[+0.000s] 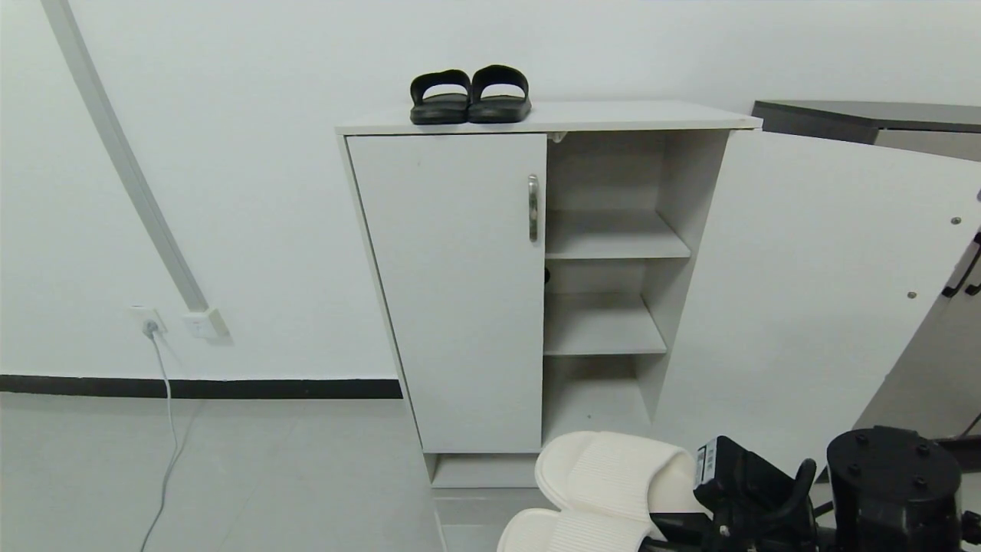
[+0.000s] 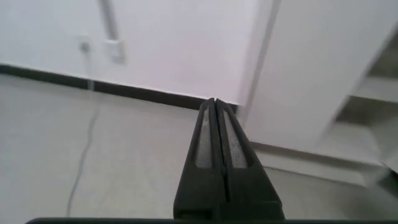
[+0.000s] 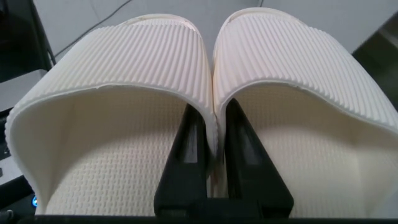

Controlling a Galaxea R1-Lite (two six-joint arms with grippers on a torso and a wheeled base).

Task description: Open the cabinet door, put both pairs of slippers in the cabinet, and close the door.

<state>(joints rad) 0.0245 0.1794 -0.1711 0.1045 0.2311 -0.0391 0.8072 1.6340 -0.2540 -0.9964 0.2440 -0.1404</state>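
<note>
White pair gripped, door open, nothing shelved yet.
The right jaws are clamped on the touching inner walls of the white slippers point(image 3: 143, 68), held low before the cabinet point(image 1: 448, 291); the left jaws are pressed together, holding nothing. The right door point(image 1: 805, 291) is swung open, and the black slippers point(image 1: 470, 96) sit on top. The open door, close beside the arm, may crowd the approach.

Wall socket point(image 1: 146, 318) with grey cable point(image 1: 172, 422), slanting conduit point(image 1: 115, 146), black baseboard point(image 1: 199, 388), dark tabletop point(image 1: 866, 113)
</note>
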